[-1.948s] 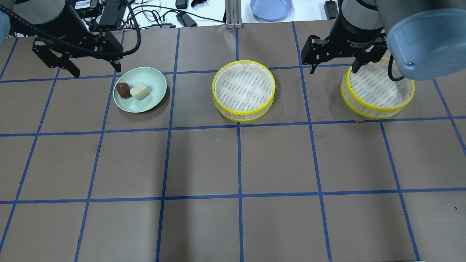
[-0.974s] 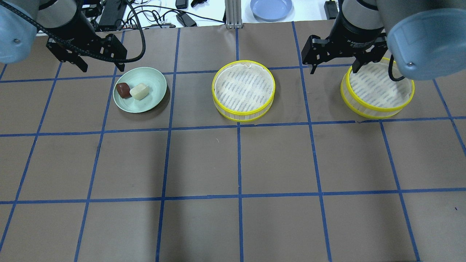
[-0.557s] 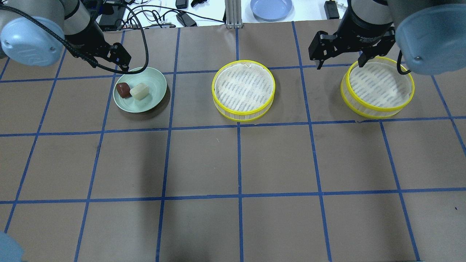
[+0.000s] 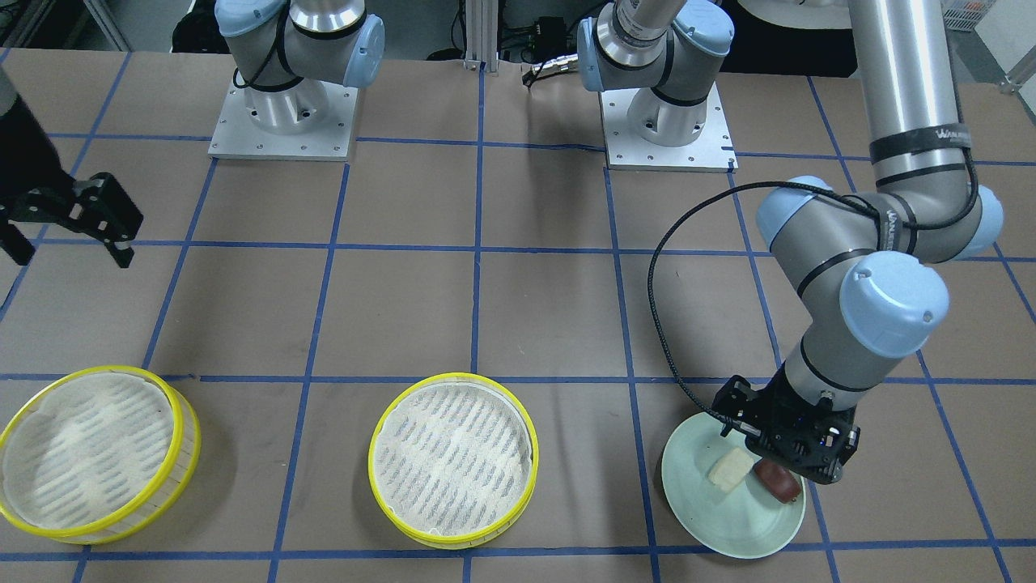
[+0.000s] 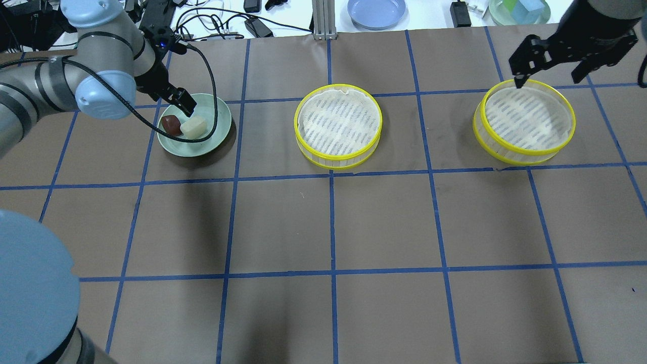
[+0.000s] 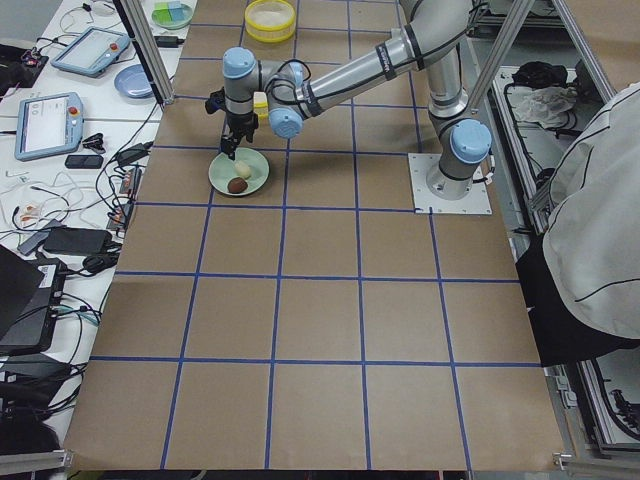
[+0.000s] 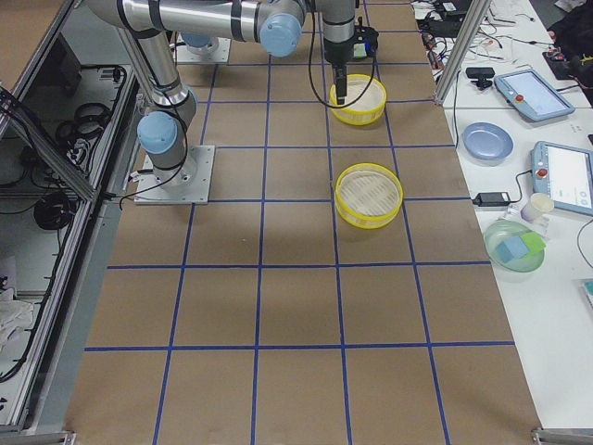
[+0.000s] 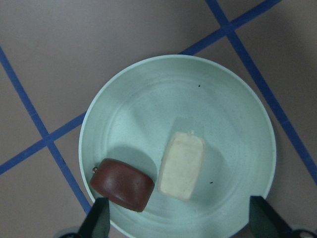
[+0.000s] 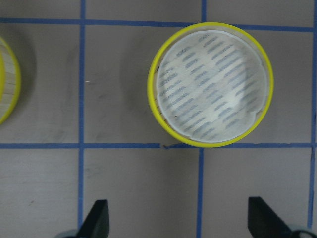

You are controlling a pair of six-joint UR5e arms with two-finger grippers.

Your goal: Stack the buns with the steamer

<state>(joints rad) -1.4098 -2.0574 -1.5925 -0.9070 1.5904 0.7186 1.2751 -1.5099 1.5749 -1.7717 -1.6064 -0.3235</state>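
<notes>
Neither steamer tier holds a bun yet. The right tier (image 5: 524, 121) sits just below the wide-spread right gripper (image 9: 179, 220), and the middle tier (image 5: 338, 125) is off to its side. The left gripper (image 8: 181, 219), jaws also wide, hovers over the green plate (image 8: 237, 109). The cream bun (image 8: 181, 166) and brown bun (image 8: 122, 184) lie side by side beneath it. First pick, I'd say: descend, centre on one bun, close.

I see my left gripper (image 8: 178, 218) at ten o'clock, pointing down, jaws wide; my right gripper (image 9: 181, 218) at two o'clock, likewise spread.
</notes>
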